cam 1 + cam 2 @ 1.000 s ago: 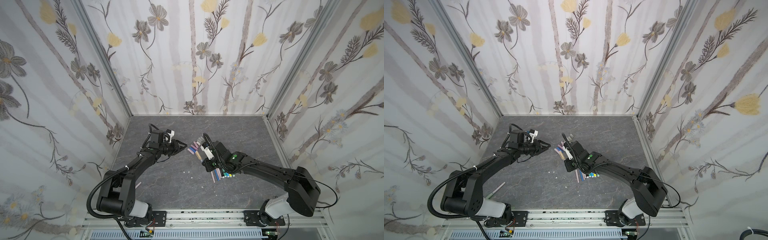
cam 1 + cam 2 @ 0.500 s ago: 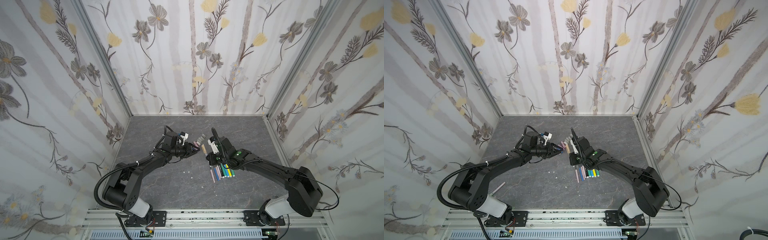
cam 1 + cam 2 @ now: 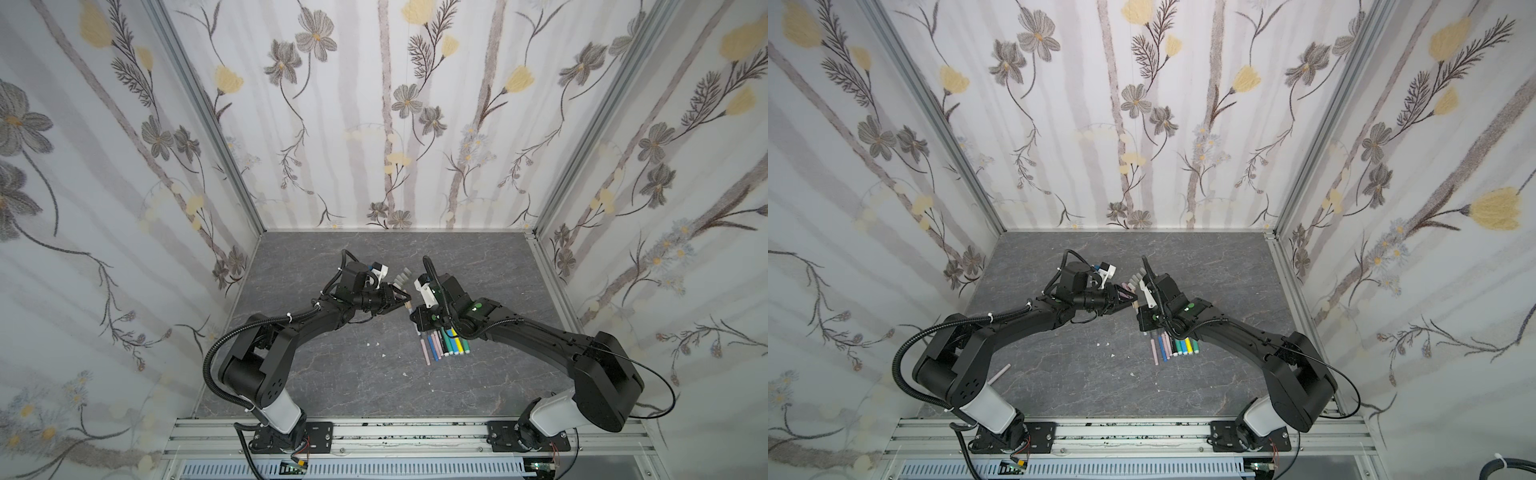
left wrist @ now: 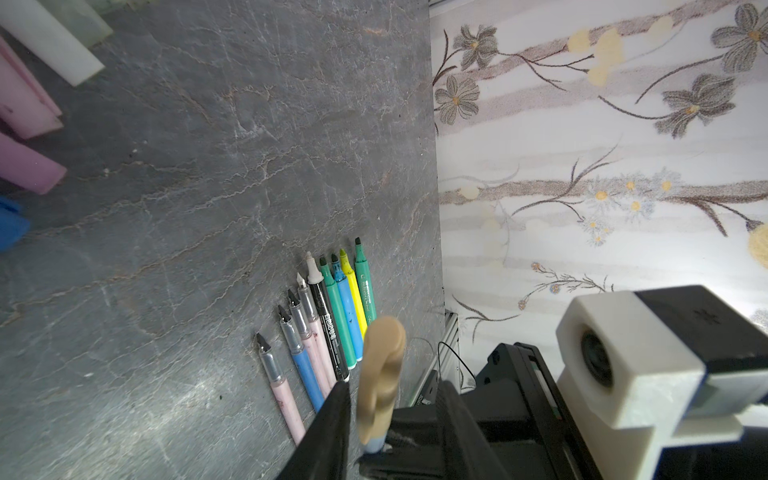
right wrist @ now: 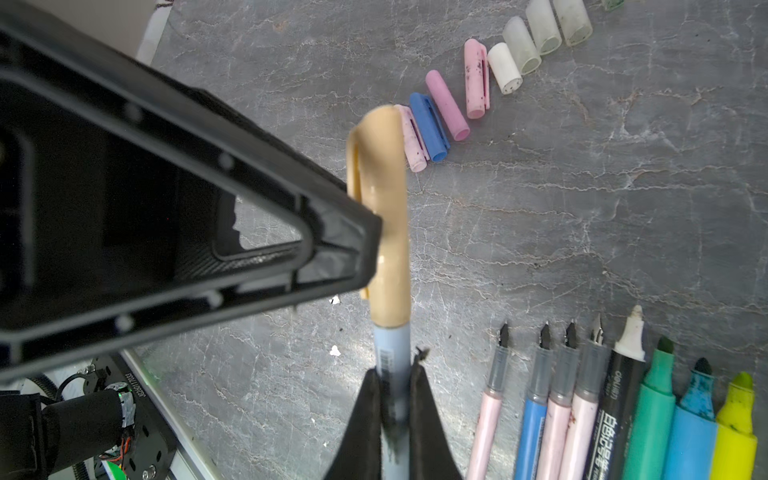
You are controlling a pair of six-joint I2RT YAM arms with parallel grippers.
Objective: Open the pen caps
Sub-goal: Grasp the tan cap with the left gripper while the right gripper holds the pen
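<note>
Since our right gripper (image 5: 395,376) is clamped on the pale blue plastic pen barrel (image 5: 390,349), the tan plastic cap (image 5: 384,208) sticks straight out past its jaws, not off yet. Our left gripper (image 3: 403,298) meets it side-on, across that axis; pinched or not, we can't tell.

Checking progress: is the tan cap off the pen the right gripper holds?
No, the tan cap covers the end of the light blue pen.

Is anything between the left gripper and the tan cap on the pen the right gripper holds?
Nothing visible. The tan cap sits between the left gripper's open fingers, one touching its side. The right gripper clamps the pen below the cap, clear of it.
</note>
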